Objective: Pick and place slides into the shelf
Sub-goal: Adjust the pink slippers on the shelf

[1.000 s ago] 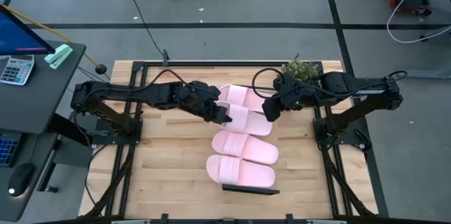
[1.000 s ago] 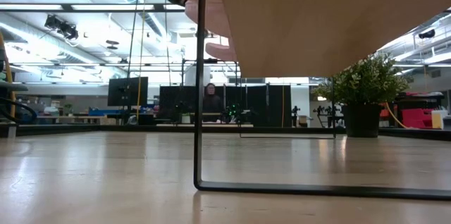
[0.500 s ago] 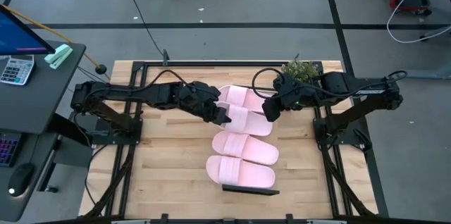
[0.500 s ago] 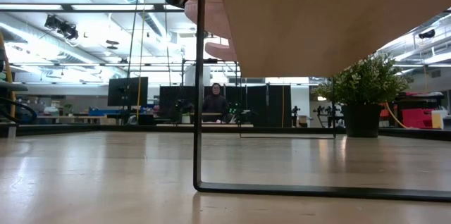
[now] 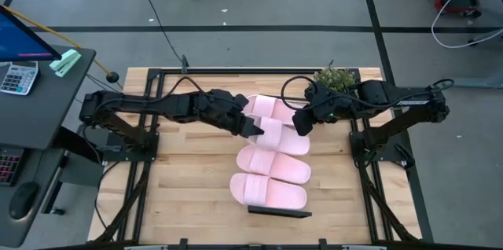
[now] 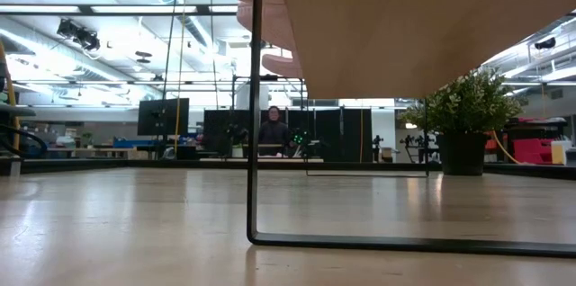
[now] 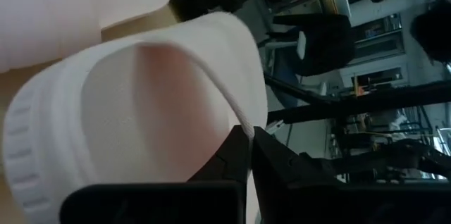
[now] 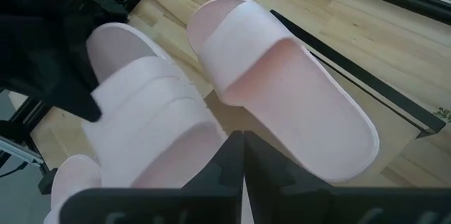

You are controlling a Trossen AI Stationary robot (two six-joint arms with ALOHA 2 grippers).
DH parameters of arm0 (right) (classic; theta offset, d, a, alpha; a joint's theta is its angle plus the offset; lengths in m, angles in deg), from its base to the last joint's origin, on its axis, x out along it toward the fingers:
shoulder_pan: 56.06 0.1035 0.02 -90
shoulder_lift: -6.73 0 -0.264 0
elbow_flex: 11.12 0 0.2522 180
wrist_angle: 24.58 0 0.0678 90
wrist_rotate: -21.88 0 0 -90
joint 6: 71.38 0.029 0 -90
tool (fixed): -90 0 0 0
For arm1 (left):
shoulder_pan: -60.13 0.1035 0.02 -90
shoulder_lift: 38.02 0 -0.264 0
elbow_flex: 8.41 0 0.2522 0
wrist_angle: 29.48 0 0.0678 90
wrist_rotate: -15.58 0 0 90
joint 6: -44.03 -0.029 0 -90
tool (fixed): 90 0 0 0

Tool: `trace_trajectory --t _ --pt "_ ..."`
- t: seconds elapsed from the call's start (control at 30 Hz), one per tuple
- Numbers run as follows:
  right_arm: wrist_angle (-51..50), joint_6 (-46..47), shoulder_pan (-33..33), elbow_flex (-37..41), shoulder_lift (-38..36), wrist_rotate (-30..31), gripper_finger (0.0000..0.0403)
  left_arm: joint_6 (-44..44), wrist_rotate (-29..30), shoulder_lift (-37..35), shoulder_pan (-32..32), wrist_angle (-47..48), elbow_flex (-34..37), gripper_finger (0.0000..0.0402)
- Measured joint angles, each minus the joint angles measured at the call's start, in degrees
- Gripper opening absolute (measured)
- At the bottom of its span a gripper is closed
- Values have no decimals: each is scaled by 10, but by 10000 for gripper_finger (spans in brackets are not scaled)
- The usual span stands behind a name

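Note:
Several pale pink slides lie in a row along the shelf (image 5: 279, 212), whose black frame leg (image 6: 254, 142) shows in the low view. My left gripper (image 5: 253, 128) is shut on the second slide from the far end (image 5: 284, 137), coming from the table's left. The far slide (image 5: 271, 108) lies flat beside it. Two more slides (image 5: 275, 163) (image 5: 269, 191) lie toward the near edge. My right gripper (image 5: 301, 122) hangs shut over the right ends of the two far slides, holding nothing. My left gripper pinches a thin rim (image 7: 243, 122) at the slide's left end between its two fingers (image 7: 229, 157). The fingers come from the table's left, slanting a little downward. The slide (image 8: 151, 118) stretches away toward the right across the shelf, beside the far slide (image 8: 289, 97).
A potted plant (image 5: 336, 77) stands at the table's far right corner, behind my right arm. A desk with a calculator (image 5: 17, 77) is off the table's left. Bare wood (image 5: 189, 179) lies on both sides of the shelf. A person (image 6: 273, 126) stands far back in the room.
My left gripper has tipped a little and nudged toward the table's right. The held slide has shifted slightly to the right with it. My right arm has kept still.

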Motion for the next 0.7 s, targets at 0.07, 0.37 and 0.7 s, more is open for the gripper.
trace_trajectory --t 0.07,0.37,0.7 --pt "0 0 0 0 0 0 17 0 1 4 0 2 0 7" --pt "3 0 0 1 0 0 17 12 -1 39 0 -73 0 10" --pt "7 0 0 1 0 0 17 7 -29 83 0 -91 -1 10"
